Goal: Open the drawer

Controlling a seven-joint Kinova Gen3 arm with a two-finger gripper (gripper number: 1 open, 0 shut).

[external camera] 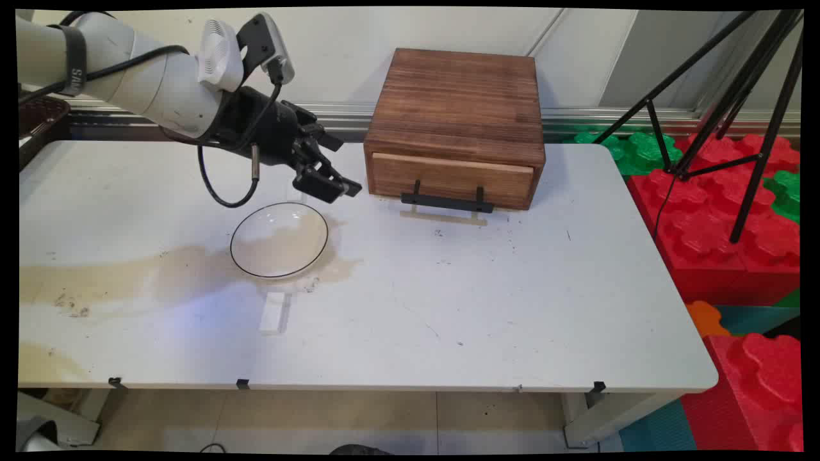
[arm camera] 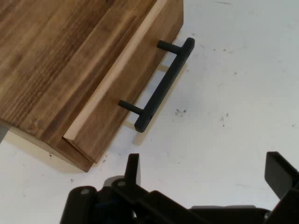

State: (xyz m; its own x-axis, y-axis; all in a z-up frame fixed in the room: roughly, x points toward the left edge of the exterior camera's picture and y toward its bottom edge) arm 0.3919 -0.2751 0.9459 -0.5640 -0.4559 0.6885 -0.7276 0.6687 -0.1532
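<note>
Two black jaws on your gripper [arm camera: 205, 172] stand apart and hold nothing, hanging above the white surface [external camera: 448, 301] between the clear bowl [external camera: 279, 240] and the wooden drawer box [external camera: 456, 125] with its black handle [arm camera: 163, 84].

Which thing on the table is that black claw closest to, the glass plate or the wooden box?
The wooden box. The gripper hangs high up to the left of it, while the glass plate sits farther off, down on the table.

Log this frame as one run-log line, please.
tool: open, empty | above table, between clear bowl and wooden drawer box | drawer handle: untouched
</note>
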